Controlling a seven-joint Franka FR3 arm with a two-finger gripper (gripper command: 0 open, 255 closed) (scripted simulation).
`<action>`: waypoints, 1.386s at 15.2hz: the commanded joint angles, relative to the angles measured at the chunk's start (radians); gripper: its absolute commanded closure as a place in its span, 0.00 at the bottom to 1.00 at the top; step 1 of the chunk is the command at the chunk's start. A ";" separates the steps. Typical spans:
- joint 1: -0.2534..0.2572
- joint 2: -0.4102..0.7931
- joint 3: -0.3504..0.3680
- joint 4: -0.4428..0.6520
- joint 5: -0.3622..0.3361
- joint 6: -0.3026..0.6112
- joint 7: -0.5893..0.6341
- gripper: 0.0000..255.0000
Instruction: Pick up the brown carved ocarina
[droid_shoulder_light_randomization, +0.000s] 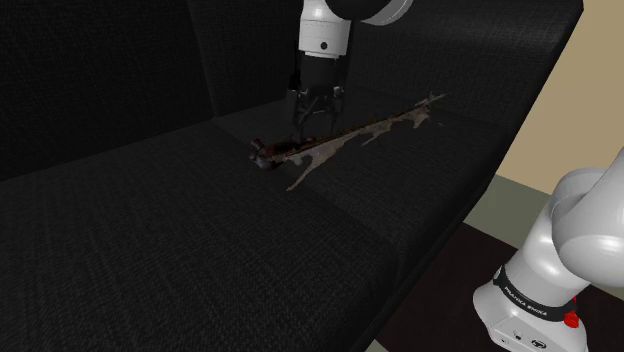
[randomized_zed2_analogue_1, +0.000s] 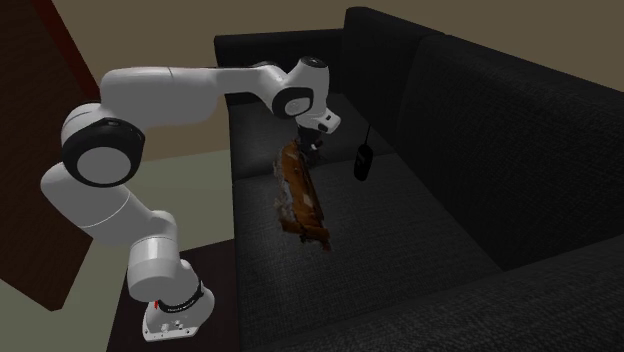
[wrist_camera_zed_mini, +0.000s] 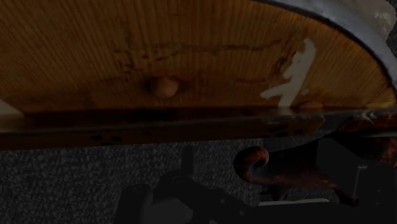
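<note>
Gripper right over the brown carved ocarina, upper centre
On the black sofa; grip width, cannot tell

Sofa: a black sofa in coarse woven fabric takes up most of the shoulder view, from the upper left to the lower middle.
Sofa back: tall dark back cushions stand at the upper right of the second exterior view.
Seat seam: a seam between seat cushions runs diagonally through the middle of the shoulder view.
Wall: plain tan wall at the shoulder view's right edge; dull olive-brown wall along the top of the second exterior view.
Floor: pale grey-green floor left of the sofa.
Wood panel: a dark red-brown slab leans along the left edge.
Light: dim throughout.
</note>
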 joint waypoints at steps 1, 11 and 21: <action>0.000 0.002 0.000 -0.010 0.000 0.001 -0.001 1.00; 0.000 0.002 0.000 0.007 -0.001 -0.016 0.002 1.00; -0.003 0.009 -0.005 0.148 -0.007 -0.149 0.021 1.00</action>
